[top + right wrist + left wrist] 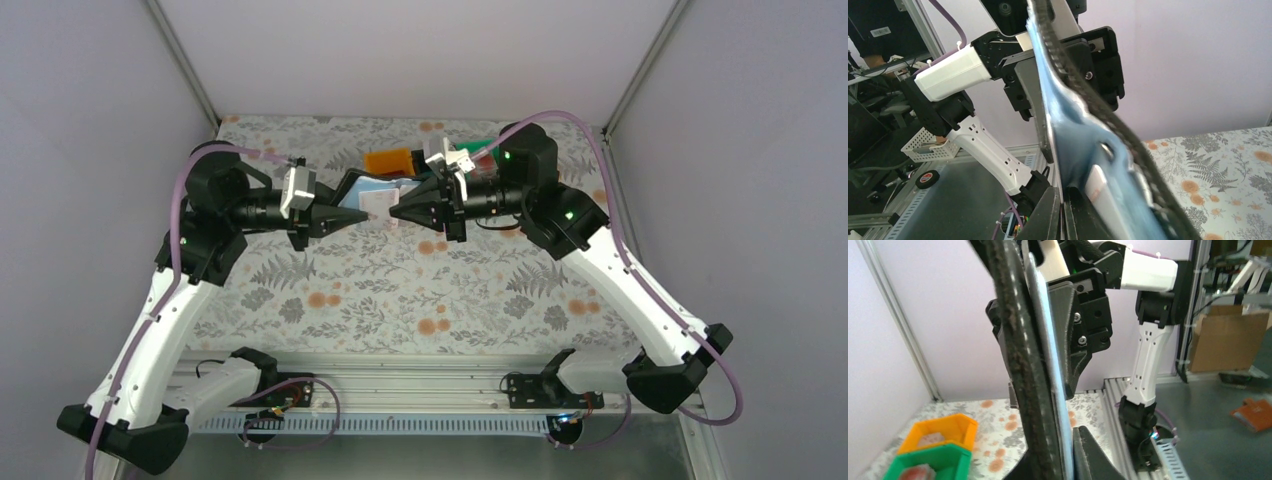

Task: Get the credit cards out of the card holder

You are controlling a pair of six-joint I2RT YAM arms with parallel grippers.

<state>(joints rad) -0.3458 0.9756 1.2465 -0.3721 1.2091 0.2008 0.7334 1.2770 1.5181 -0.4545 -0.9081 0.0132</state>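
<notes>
In both wrist views the card holder (1023, 390) runs off the top and bottom edges, edge-on and blurred near the lens. The credit cards (1104, 195) show only as a pale strip, perhaps one card; their number cannot be told. The bottom edge cuts the green bin (928, 462).

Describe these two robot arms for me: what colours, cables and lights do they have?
Both the left arm and right arm have white shells with black joints and bases. A mauve cable loops along each. Small green lights glow on the joints. The left gripper and right gripper are black and taper to a point, each behind a pale camera block.
</notes>
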